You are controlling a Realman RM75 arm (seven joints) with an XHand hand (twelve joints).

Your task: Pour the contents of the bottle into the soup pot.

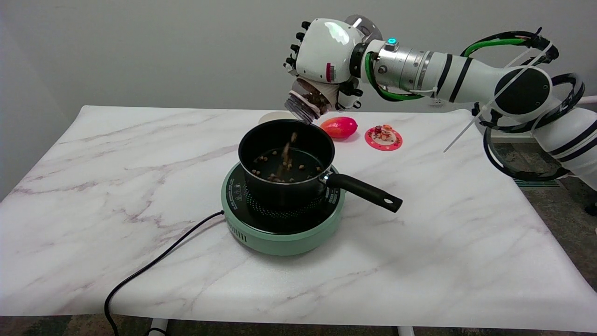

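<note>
Right hand [326, 51] is up over the far side of the table [93, 186], back of the hand facing up and toward us, fingers wrapped around the bottle [308, 99] so it's holding it from above. Bottle sits under the palm, tipped steeply, mouth pointing down and left, clear of the pot rim but directly above its far edge. Brown bits still visible inside the bottle near the neck. A few brown pieces [287, 151] are mid-air between bottle mouth and pot floor, blurred. Soup pot [285, 161] is black, upright, centred on the green hotplate [282, 233]; scattered brown pieces lie on its bottom. Pot handle [366, 191] sticks out to the right and toward us, past the hotplate edge. Hand and bottle aren't touching the pot. Black cord [154, 266] runs from the hotplate's left side down off the near table edge. Behind the pot, on the table: a pink-red egg-shaped thing [339, 127] just right of the bottle mouth line, a small pink disc with tiny figures on it [383, 137] further right, and a pale round object [273, 116] mostly hidden behind the pot rim, can't tell what it is. Right arm [466, 84] comes in from the right, roughly level above the table.
</note>
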